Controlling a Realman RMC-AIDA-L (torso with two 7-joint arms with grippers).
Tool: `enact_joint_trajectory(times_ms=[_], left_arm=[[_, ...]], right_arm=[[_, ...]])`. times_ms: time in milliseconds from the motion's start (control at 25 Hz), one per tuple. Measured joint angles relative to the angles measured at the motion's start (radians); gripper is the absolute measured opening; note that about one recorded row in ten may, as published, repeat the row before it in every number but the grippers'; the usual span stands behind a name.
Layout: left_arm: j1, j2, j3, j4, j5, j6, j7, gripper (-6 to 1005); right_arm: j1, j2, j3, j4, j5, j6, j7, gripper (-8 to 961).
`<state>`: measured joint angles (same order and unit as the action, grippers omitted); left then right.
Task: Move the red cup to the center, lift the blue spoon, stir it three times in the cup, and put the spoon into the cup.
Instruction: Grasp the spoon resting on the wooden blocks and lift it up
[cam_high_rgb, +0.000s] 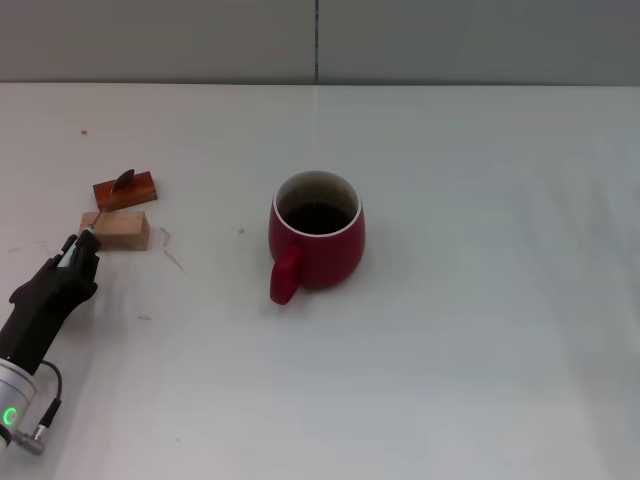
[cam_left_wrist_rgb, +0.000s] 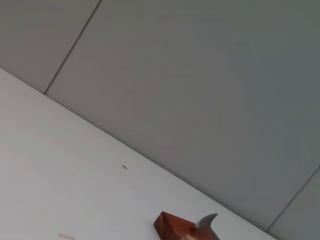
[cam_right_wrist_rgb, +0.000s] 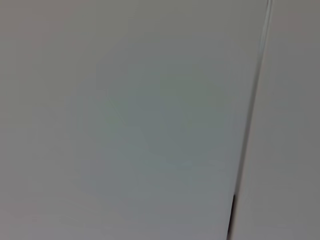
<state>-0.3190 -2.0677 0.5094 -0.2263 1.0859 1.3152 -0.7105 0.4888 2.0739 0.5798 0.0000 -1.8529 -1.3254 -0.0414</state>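
The red cup (cam_high_rgb: 318, 243) stands upright near the middle of the table, its handle pointing toward me and its dark inside open. The blue spoon (cam_high_rgb: 110, 197) lies at the left, its silver bowl resting on an orange-red block (cam_high_rgb: 135, 190) and its neck slanting down over a tan block (cam_high_rgb: 122, 230). My left gripper (cam_high_rgb: 85, 245) sits at the near end of the spoon, shut on its pale handle, which is mostly hidden between the black fingers. In the left wrist view the spoon bowl (cam_left_wrist_rgb: 207, 224) pokes up beside the orange-red block (cam_left_wrist_rgb: 170, 226). My right gripper is out of view.
The white table (cam_high_rgb: 480, 350) stretches wide to the right of the cup and toward me. A grey wall (cam_high_rgb: 450, 40) runs behind its far edge. The right wrist view holds only that grey wall panel (cam_right_wrist_rgb: 125, 120).
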Motion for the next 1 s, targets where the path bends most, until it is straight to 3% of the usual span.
enact_joint_trajectory(times_ms=[1000], left_arm=[[0.002, 0.001, -0.005, 0.01, 0.023, 0.02, -0.042, 157]], right_arm=[[-0.001, 0.0, 0.0, 0.0, 0.0, 0.0, 0.0, 597]])
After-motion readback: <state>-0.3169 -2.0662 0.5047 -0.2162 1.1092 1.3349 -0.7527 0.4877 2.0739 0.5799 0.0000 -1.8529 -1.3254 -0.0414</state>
